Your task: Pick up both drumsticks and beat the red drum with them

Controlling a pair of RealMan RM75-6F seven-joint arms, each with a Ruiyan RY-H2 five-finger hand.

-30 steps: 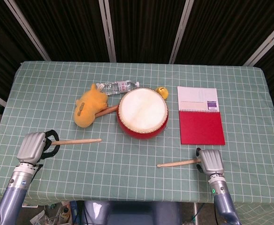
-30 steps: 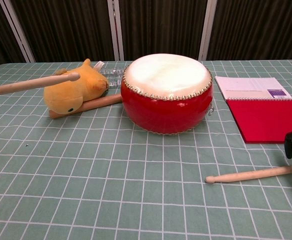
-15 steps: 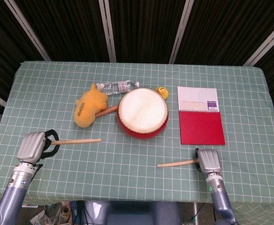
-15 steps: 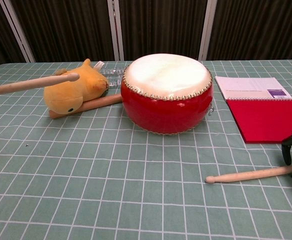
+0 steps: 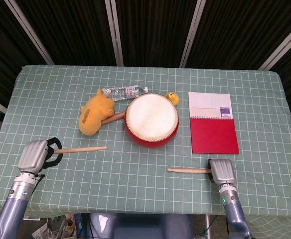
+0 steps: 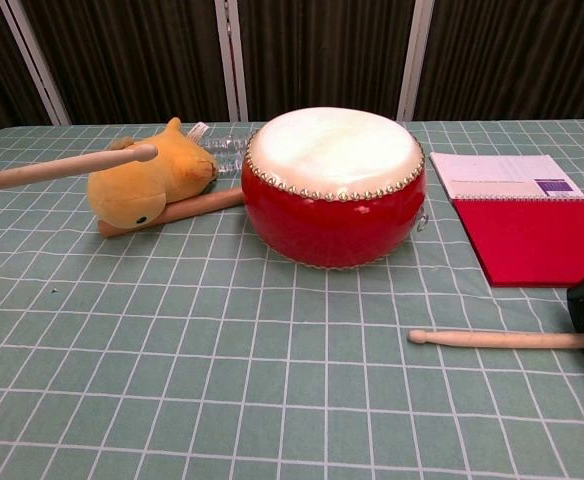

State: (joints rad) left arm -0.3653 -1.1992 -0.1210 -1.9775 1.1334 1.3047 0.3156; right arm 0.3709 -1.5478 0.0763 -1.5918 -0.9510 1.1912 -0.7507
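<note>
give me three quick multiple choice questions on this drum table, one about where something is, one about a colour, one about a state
1. Where is the plush toy?
A. left of the drum
B. on the notebook
C. in the right hand

2. What colour is the drum's side?
A. blue
B. red
C. black

3. What is the left hand doing?
A. resting open on the table
B. pressing the drum
C. holding a drumstick

Answers:
1. A, the yellow toy lies just left of the drum in both views.
2. B, the chest view shows a red shell under the white skin.
3. C, the left drumstick sticks out from its fingers, raised above the table in the chest view.
</note>
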